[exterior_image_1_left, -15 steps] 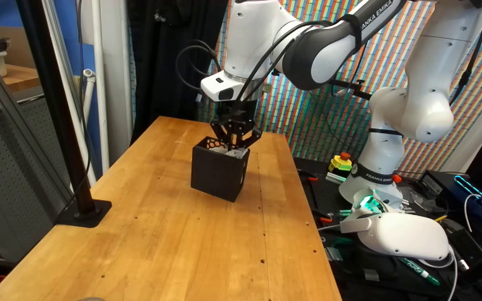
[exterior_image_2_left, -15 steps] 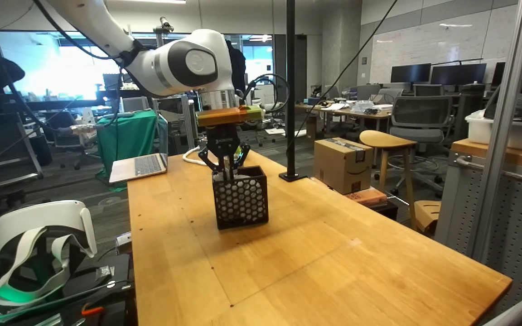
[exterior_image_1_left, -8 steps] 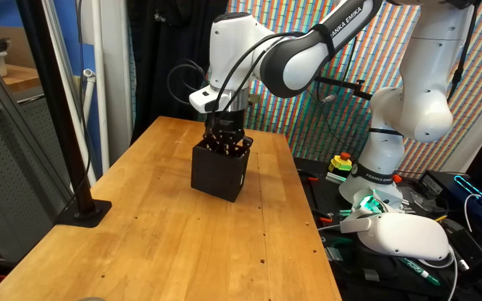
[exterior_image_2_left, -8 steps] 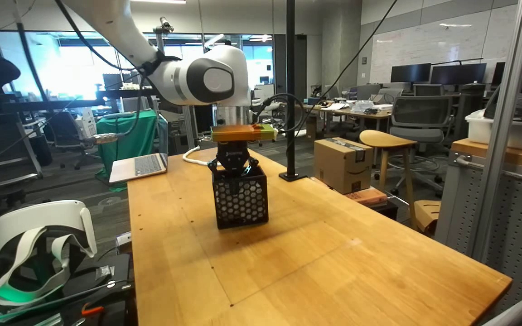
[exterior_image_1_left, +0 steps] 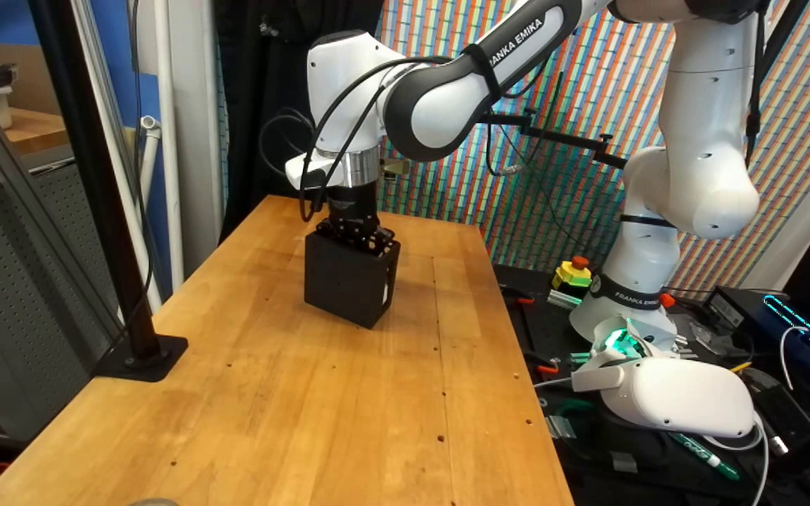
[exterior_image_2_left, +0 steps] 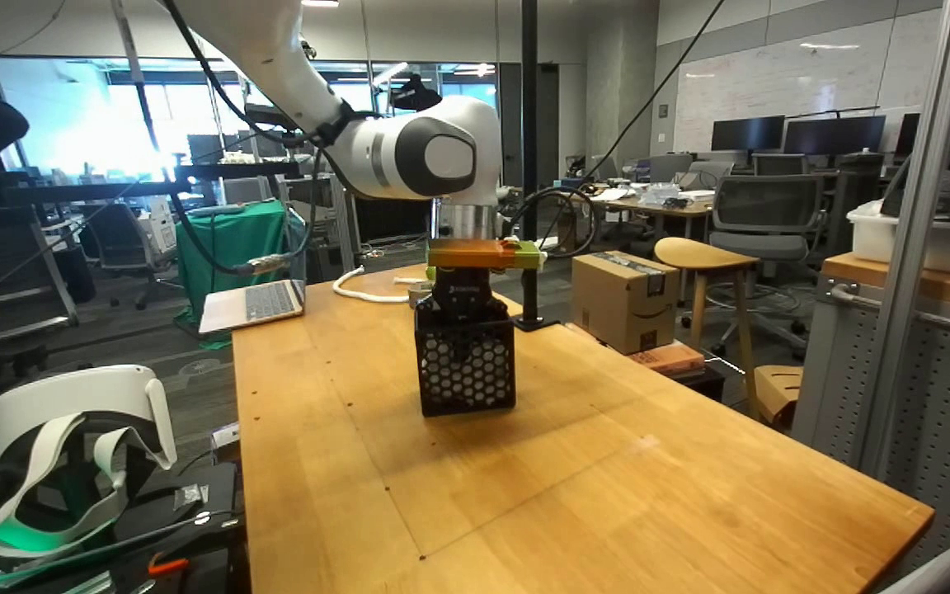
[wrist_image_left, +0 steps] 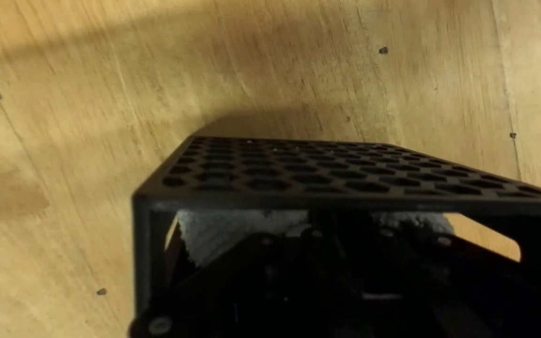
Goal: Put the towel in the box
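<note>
A black open-topped box with honeycomb-hole sides (exterior_image_1_left: 345, 277) stands on the wooden table (exterior_image_1_left: 349, 407). It also shows in an exterior view (exterior_image_2_left: 467, 379) and in the wrist view (wrist_image_left: 261, 203). My black gripper (exterior_image_1_left: 357, 235) points down into the box, its lower part below the rim. In the wrist view my gripper (wrist_image_left: 338, 234) is dark, with its fingers close together and their tips hidden behind the near wall. The whitish-grey towel (wrist_image_left: 226, 230) is inside the box, showing on both sides of the fingers. I appear part open.
A black pole with a square base (exterior_image_1_left: 141, 358) stands at the table's edge. A laptop (exterior_image_2_left: 252, 305) and a white cable (exterior_image_2_left: 359, 293) lie at one end. A white headset (exterior_image_1_left: 686, 397) and a yellow emergency stop (exterior_image_1_left: 570, 273) sit beside the table.
My gripper has lowered deeper into the box and moved sideways, to the left in an exterior view. The box has shifted the same way with it. The towel has moved lower below the rim.
</note>
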Robot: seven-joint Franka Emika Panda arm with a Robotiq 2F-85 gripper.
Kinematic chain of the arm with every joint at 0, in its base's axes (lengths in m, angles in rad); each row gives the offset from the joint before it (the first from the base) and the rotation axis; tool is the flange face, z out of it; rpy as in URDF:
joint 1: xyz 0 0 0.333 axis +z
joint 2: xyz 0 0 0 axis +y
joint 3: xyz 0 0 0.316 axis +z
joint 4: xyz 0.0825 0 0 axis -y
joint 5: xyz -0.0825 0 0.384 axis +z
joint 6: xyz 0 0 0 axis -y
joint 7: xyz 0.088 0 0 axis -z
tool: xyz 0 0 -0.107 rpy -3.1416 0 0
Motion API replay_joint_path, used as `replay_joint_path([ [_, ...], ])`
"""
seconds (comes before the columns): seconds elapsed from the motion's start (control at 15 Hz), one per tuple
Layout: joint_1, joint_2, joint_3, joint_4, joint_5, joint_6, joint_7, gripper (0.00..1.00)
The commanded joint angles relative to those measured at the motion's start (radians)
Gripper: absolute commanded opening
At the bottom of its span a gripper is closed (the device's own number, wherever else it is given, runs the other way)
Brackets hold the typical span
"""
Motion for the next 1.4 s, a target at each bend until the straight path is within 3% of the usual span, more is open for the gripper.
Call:
replay_joint_path([
  [0.0,-0.009,0.06,-0.004,0.03,-0.018,-0.003,0.04,0.16],
  [1.0,0.042,-0.328,0.031,-0.154,-0.152,-0.02,0.124,0.16],
  [1.33,0.052,-0.392,0.028,-0.195,-0.157,0.006,0.12,0.16],
])
